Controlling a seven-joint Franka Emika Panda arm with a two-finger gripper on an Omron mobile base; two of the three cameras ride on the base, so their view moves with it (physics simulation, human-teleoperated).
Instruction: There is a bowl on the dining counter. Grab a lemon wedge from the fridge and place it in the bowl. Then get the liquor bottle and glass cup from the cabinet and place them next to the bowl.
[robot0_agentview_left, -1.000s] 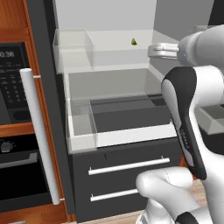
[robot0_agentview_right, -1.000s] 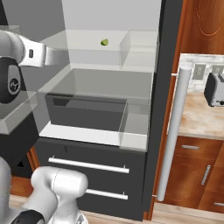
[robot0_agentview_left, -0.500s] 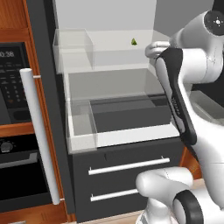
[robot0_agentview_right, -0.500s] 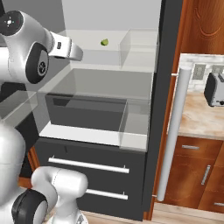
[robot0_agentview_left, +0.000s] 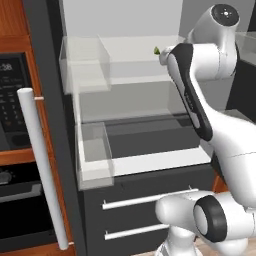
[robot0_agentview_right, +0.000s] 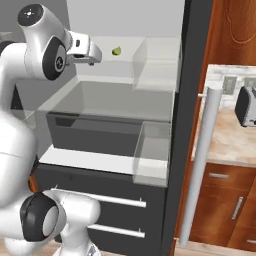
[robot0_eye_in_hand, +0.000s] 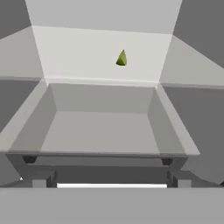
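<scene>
The fridge (robot0_agentview_left: 50, 75) (robot0_agentview_right: 192, 75) stands open in front of me. A small green lemon wedge (robot0_agentview_left: 156, 50) (robot0_agentview_right: 117, 51) (robot0_eye_in_hand: 122, 58) lies on its upper white shelf, toward the back. In the right base view my gripper (robot0_agentview_right: 98, 54) is at shelf height, just left of the wedge and a short way from it, open with nothing in it. In the left base view my own forearm covers the hand. The hand view looks into the fridge over a clear bin (robot0_eye_in_hand: 105, 127), with the wedge beyond it. The bowl, the liquor bottle, the glass cup and the cabinet are out of view.
Clear bins (robot0_agentview_left: 85, 62) (robot0_agentview_right: 152, 150) sit on the shelves. The fridge's long pale door handles (robot0_agentview_left: 45, 170) (robot0_agentview_right: 200, 165) flank the opening, above lower drawers (robot0_agentview_left: 145, 200). A black wall oven (robot0_agentview_left: 15, 100) is at the left, a toaster (robot0_agentview_right: 246, 106) on the right wall counter.
My arm has swung up and forward, carrying the gripper toward the upper shelf and closer to the lemon wedge. The wedge and bins have not moved.
</scene>
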